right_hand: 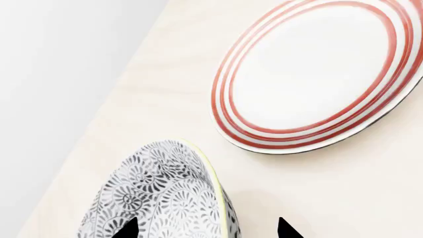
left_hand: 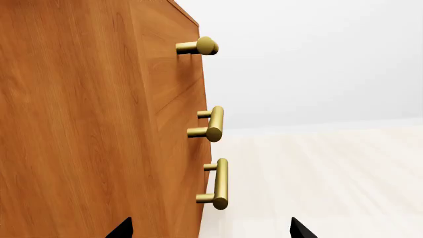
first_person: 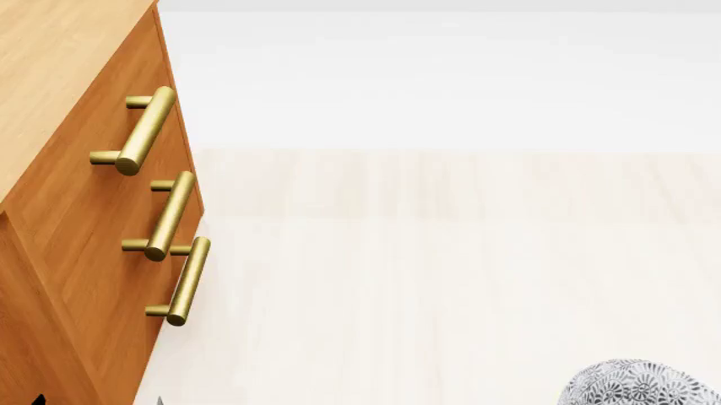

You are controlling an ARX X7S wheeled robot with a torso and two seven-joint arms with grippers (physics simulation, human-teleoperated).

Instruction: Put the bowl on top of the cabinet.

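Bowl (right_hand: 165, 193) nearest, on the pale surface beside the plate (right_hand: 317, 74), between right gripper (right_hand: 205, 229) tips spread wide, nothing held. Close squarely over the rim, lift level, carry to cabinet (first_person: 67, 211) top. Left gripper (left_hand: 210, 229) likewise agape, empty.

Quick count: one cabinet (first_person: 67, 219), with three brass bar handles (first_person: 169, 216) stacked down its drawer fronts. One patterned bowl (right_hand: 165, 193), and one red-ringed plate (right_hand: 317, 74) just beside that bowl on the pale surface (right_hand: 165, 99). Each wrist view only shows two dark end effector tips, so two end effectors total. That's all I can count.
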